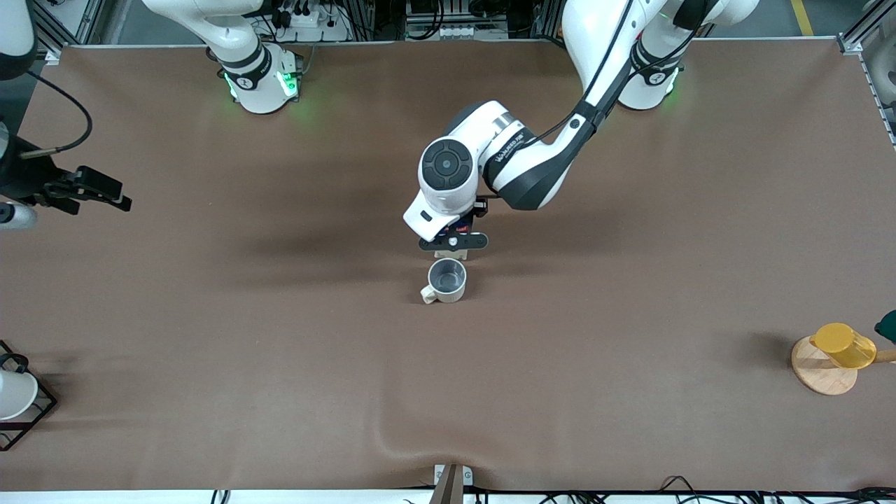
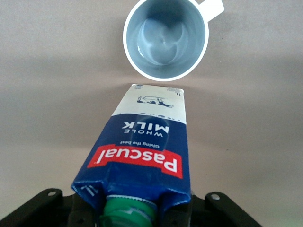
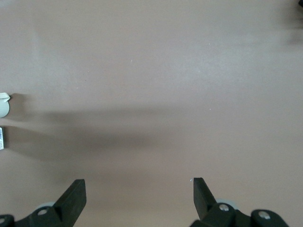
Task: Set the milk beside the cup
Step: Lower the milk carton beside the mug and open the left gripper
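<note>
The milk (image 2: 147,151), a dark blue carton with a green cap and red-and-white label, stands upright in my left gripper (image 2: 130,213), which is shut on its top by the cap. In the front view the left gripper (image 1: 453,241) hides most of the milk (image 1: 451,254); only its whitish base shows. The cup (image 1: 446,278), a beige mug with a grey inside, sits just nearer the front camera, almost touching the carton, its handle toward the right arm's end. It also shows in the left wrist view (image 2: 165,38). My right gripper (image 3: 137,189) is open and empty, moving over the right arm's end of the table (image 1: 105,190).
A yellow cup (image 1: 843,346) on a wooden disc (image 1: 815,374) stands at the left arm's end, with a dark green thing (image 1: 887,325) beside it. A white cup in a black wire rack (image 1: 14,395) stands at the right arm's end. The brown cloth has a wrinkle (image 1: 392,441) near the front edge.
</note>
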You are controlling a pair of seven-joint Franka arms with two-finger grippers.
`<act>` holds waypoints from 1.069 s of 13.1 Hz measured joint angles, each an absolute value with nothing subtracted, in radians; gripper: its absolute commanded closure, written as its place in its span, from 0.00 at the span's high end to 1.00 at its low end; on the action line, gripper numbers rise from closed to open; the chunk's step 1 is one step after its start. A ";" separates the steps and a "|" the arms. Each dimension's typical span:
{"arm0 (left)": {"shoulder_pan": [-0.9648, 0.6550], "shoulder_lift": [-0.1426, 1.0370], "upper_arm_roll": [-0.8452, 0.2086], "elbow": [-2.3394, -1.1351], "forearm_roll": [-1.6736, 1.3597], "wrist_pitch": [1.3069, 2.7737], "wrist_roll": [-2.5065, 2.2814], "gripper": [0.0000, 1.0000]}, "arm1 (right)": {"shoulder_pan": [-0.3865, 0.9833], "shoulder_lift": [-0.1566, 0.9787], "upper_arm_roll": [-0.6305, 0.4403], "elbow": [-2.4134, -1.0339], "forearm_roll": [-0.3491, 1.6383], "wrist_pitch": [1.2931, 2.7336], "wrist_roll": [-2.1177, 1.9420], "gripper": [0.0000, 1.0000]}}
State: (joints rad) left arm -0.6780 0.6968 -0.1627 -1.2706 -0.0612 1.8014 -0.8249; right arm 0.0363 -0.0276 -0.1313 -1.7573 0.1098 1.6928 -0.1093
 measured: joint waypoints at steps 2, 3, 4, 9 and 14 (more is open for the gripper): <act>-0.678 0.700 -0.157 -1.270 -0.061 1.802 -0.825 0.00 | 0.036 -0.032 -0.131 -1.768 0.109 1.698 -0.109 1.00; -0.678 0.704 -0.156 -1.270 -0.061 1.803 -0.825 0.00 | 0.036 -0.032 -0.131 -1.767 0.104 1.702 -0.109 1.00; -0.678 0.708 -0.155 -1.270 -0.061 1.805 -0.825 0.00 | 0.036 -0.033 -0.131 -1.764 0.093 1.706 -0.109 1.00; -0.683 0.721 -0.155 -1.267 -0.061 1.833 -0.826 1.00 | 0.036 -0.041 -0.124 -1.740 0.013 1.711 -0.109 1.00; -0.689 0.676 -0.153 -1.234 -0.061 1.833 -0.831 1.00 | 0.036 -0.043 -0.124 -1.735 0.012 1.704 -0.109 1.00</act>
